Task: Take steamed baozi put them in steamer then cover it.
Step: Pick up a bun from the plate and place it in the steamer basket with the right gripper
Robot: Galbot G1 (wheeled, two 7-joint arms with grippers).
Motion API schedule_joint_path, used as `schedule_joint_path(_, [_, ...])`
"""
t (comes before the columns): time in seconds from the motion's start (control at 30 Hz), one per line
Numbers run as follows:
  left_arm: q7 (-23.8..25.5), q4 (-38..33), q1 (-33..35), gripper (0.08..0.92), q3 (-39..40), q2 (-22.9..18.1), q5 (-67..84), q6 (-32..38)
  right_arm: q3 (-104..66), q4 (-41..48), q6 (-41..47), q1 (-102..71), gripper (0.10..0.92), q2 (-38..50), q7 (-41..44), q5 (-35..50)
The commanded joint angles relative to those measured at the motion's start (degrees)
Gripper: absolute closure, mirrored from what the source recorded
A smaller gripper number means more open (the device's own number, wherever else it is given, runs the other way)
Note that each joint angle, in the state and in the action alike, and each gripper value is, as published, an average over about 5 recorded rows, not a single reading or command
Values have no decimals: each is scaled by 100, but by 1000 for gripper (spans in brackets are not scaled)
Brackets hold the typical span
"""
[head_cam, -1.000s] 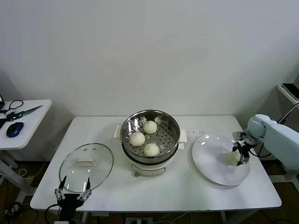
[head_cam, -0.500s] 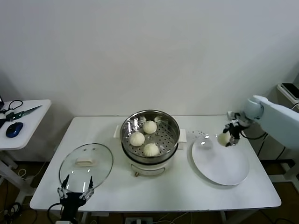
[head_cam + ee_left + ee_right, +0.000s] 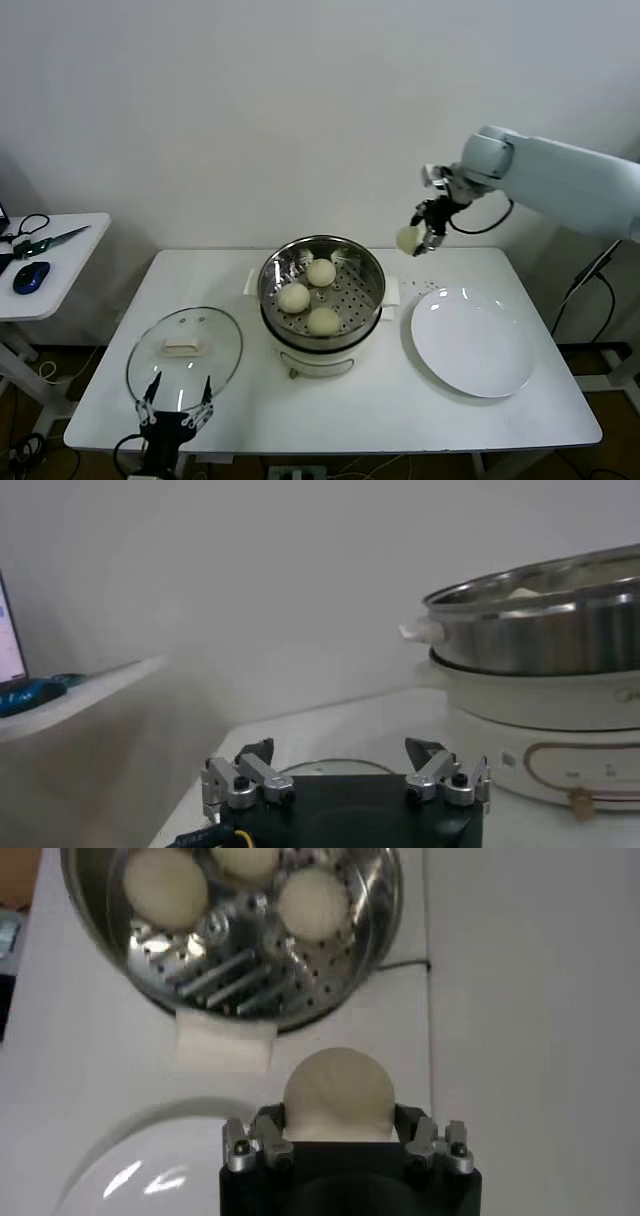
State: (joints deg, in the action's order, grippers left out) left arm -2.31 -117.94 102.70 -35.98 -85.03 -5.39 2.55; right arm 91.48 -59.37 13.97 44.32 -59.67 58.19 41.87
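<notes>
My right gripper (image 3: 424, 232) is shut on a cream-white baozi (image 3: 409, 239) and holds it high in the air, just right of the steamer (image 3: 322, 250); the held bun also shows in the right wrist view (image 3: 339, 1094). Three baozi (image 3: 321, 271) lie in the shiny perforated basket, also seen from above in the right wrist view (image 3: 313, 903). The glass cover (image 3: 185, 349) with its white handle lies flat on the table at the front left. My left gripper (image 3: 178, 414) is open and empty at the table's front edge, beside the cover.
A flat white plate (image 3: 472, 342) lies bare at the right of the steamer. A small side table (image 3: 60, 240) at the far left holds scissors and a blue mouse (image 3: 31, 277). The white pot base (image 3: 540, 720) fills the right of the left wrist view.
My right gripper lifted the baozi off the plate and carried it up and left toward the steamer. The left gripper shifted slightly right at the table's front edge.
</notes>
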Motion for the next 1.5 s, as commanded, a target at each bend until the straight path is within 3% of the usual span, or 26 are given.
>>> schedule_joint_path(0.03, [20,-37,-11,177,51,64,69,40,996,-140,287,681,330,-1573,-324,1482])
schedule_joint_path(1.0, [58,129,-264,177,-78,144,271,17,1211,-51,363,-451,321,-1725,-643,775])
schedule_joint_path(1.27, [55,129,-299,177,-73,146,270,-4,1071,-122,387,-347,211,-1635,-570,762])
schedule_joint_path(1.5, [41,96,-272,177,-87,149,306,-6,747,-538,347,38,203,-1066,-414,667])
